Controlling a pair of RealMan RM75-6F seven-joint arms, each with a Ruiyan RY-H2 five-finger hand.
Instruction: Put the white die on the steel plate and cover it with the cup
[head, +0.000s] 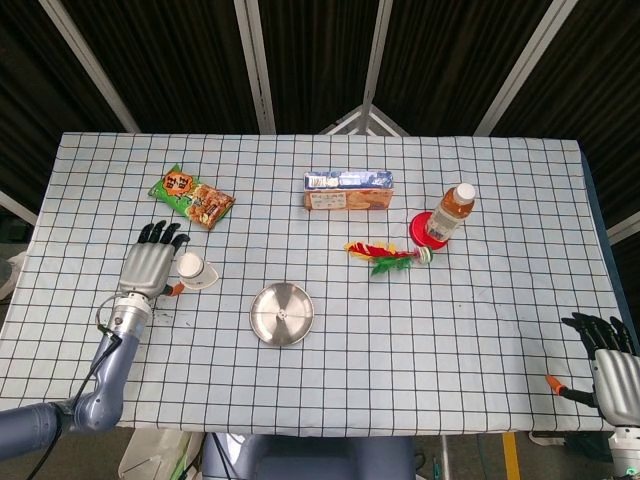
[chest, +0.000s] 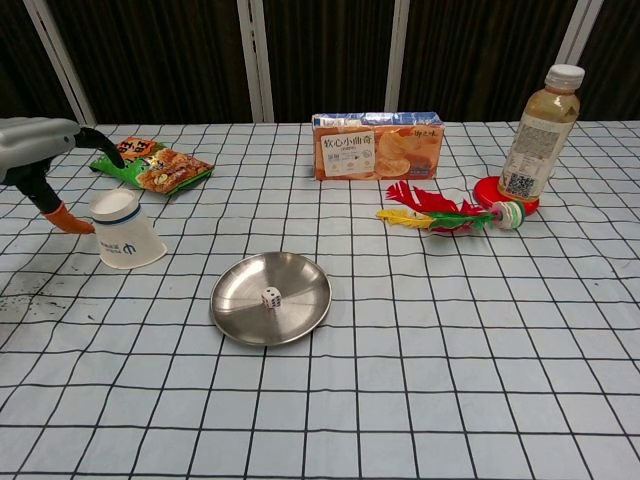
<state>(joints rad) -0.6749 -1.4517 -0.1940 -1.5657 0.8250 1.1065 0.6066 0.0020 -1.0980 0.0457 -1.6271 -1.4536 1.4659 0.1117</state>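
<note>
Dark curtained walls with pale slanted struts sit behind a table covered in a white cloth with a black grid (head: 480, 330), and that's pretty much the whole stage. Starting at the robot's left hand (head: 150, 268): it's silver-backed with dark fingers and an orange-tipped thumb, fingers spread and holding nothing, hovering right beside the white paper cup (chest: 124, 231), which leans tilted on the cloth with its open mouth facing down. In the chest view the orange thumb tip looks very close to the cup's side, but I can't tell if it's actually touching. Just to the cup's right, toward the middle of the table, is the round shiny steel plate (chest: 300, 285), and the small white die with dark pips (chest: 270, 298) sits in its centre, uncovered. Behind the cup there's a green and orange snack bag (chest: 150, 165) lying flat. Further back in the middle stands an orange and blue biscuit box (chest: 378, 146). Off to the right of the plate lies a red, yellow and green feathered shuttlecock toy (chest: 445, 214), its weighted end near a red round lid or coaster (chest: 485, 187) that has a clear plastic bottle of amber drink with a white cap (chest: 538, 135) standing on it. The right hand (head: 610, 365) is way off at the table's near right corner, well apart from everything, fingers apart and empty.
</note>
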